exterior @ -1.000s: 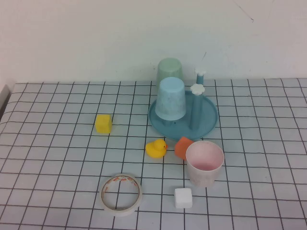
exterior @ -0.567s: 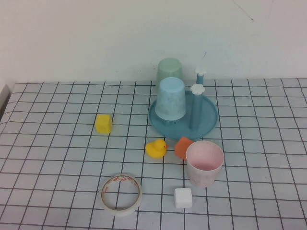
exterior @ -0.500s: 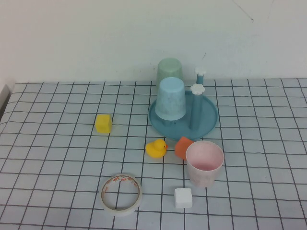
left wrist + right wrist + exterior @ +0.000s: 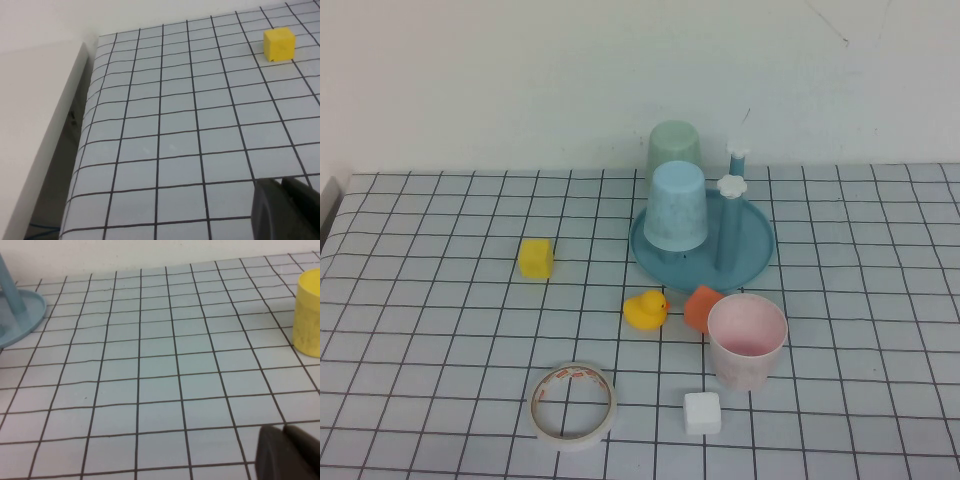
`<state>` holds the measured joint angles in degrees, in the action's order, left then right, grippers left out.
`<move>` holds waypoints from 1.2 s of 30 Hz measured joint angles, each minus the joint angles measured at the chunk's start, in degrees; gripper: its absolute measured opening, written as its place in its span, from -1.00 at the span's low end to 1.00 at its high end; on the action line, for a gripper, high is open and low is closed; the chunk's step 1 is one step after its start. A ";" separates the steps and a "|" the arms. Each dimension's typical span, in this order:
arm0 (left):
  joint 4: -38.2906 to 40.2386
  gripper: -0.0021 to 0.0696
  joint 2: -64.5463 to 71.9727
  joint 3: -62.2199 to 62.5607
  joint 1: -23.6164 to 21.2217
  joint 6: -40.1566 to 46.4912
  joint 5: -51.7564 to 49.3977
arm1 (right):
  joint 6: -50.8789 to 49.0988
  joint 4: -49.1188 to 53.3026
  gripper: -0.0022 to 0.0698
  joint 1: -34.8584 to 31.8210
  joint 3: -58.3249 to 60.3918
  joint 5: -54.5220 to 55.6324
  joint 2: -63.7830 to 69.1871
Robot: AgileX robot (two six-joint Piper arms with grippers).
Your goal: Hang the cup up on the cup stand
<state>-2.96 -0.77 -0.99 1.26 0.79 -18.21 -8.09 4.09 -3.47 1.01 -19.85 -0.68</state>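
The pale pink cup [image 4: 747,340] stands upright, mouth up, on the gridded table in front of the cup stand [image 4: 755,250]. The stand is a teal round tray with two free pegs with white flower caps [image 4: 731,187]. A light blue cup [image 4: 676,205] and a mint green cup [image 4: 673,145] sit upside down on it. Neither arm shows in the high view. My left gripper [image 4: 281,184] is shut and empty over bare table at the left. My right gripper [image 4: 285,429] is shut and empty, with the stand's rim [image 4: 22,315] far off.
A yellow cube [image 4: 535,257], yellow duck [image 4: 646,310], orange block [image 4: 701,306], white cube [image 4: 701,412] and tape roll [image 4: 572,404] lie around the pink cup. The right wrist view shows a yellow cup-like object [image 4: 309,312]. The left wrist view shows the table's edge [image 4: 85,130].
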 joint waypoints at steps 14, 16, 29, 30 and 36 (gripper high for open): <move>43.43 -0.95 0.00 -0.13 0.00 -18.83 14.29 | -4.32 -51.61 -0.94 0.00 0.51 0.13 0.00; 45.12 -0.95 0.00 -0.13 0.00 -16.77 15.77 | -3.49 -55.00 -0.94 0.00 0.51 1.13 0.00; 43.91 -0.95 0.00 0.94 0.00 -11.49 18.21 | 8.09 -55.47 -0.94 0.00 0.51 -0.44 0.00; 41.71 -0.95 0.00 3.08 0.00 -9.30 17.14 | 9.40 -55.47 -0.94 0.00 0.51 -1.36 0.00; 30.39 -0.95 12.60 23.15 0.14 10.94 -4.90 | 12.46 -55.47 -0.94 0.00 0.51 -3.01 0.00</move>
<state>27.43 11.82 22.17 1.41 11.73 -23.11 4.38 -51.38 -3.47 1.52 -22.86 -0.68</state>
